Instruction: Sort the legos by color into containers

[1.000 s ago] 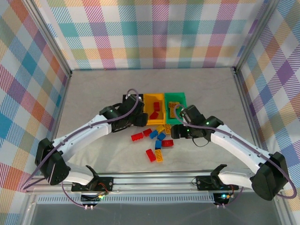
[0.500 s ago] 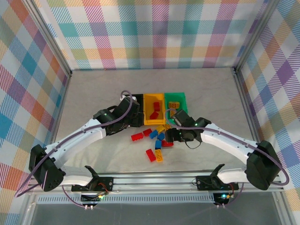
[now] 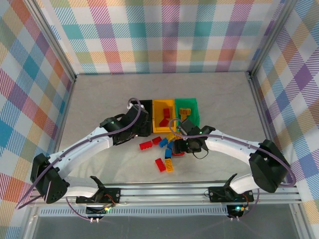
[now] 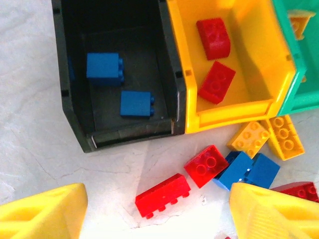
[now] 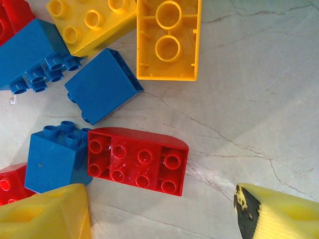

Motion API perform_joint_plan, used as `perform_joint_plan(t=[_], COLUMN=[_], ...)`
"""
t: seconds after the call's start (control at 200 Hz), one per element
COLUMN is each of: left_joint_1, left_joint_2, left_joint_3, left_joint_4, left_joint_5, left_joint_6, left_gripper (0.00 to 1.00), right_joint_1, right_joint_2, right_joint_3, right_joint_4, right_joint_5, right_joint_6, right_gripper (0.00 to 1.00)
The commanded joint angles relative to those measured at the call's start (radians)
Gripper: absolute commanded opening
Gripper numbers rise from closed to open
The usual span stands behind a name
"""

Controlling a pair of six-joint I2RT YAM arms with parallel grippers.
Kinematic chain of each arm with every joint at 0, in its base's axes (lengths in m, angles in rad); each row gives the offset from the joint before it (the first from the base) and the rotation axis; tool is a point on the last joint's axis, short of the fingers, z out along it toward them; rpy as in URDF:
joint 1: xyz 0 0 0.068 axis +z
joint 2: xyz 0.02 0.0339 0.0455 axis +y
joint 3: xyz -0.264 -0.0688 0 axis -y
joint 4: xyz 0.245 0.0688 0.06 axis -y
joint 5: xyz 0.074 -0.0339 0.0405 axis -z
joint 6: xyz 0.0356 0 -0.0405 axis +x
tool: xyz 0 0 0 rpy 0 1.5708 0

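Top external shows the right tool (image 3: 177, 146) drawn back from the green bin (image 3: 192, 105), now released above loose legos (image 5: 137, 159) on the tabletop (image 5: 239, 99). The left tool (image 4: 157, 196), also released, stays by the black bin (image 4: 75, 124).

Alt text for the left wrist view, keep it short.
Two blue bricks sit in a black bin and two red bricks in the yellow-orange bin beside it, with a corner of the green bin at right. Loose bricks, red, blue and yellow-orange, lie on the pale table in front, beyond the open yellow fingertips of the left gripper.
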Motion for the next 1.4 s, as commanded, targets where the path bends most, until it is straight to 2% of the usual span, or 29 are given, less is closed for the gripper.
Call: perform_joint_plan(t=[0.0, 0.36, 0.72, 1.0, 1.14, 1.245, 1.395], left_joint_1=[0.005, 0.005, 0.005, 0.005, 0.005, 0.004, 0.003], left_joint_2=[0.041, 0.111, 0.259, 0.343, 0.341, 0.337, 0.335], left_joint_3=[-0.060, -0.163, -0.157, -0.132, -0.141, -0.144, -0.144], left_joint_4=[-0.029, 0.035, 0.132, 0.137, 0.135, 0.129, 0.120], left_joint_5=[0.045, 0.164, 0.182, 0.201, 0.201, 0.194, 0.195], left_joint_6=[-0.019, -0.015, 0.033, 0.052, 0.046, 0.044, 0.044], left_gripper=[0.72, 0.66, 0.67, 0.64, 0.56, 0.41, 0.26], right_joint_1=[0.004, 0.004, -0.034, -0.054, -0.062, -0.065, -0.071], right_joint_2=[-0.011, 0.011, -0.083, -0.120, -0.130, -0.133, -0.134], right_joint_3=[0.023, 0.051, 0.054, 0.042, 0.040, 0.040, 0.042], right_joint_4=[0.005, -0.020, -0.051, -0.071, -0.073, -0.075, -0.075], right_joint_5=[-0.011, -0.023, -0.048, -0.042, -0.038, -0.037, -0.035], right_joint_6=[-0.018, -0.035, -0.053, -0.056, -0.058, -0.061, -0.064], right_gripper=[0.78, 0.76, 0.77, 0.77, 0.77, 0.77, 0.77])
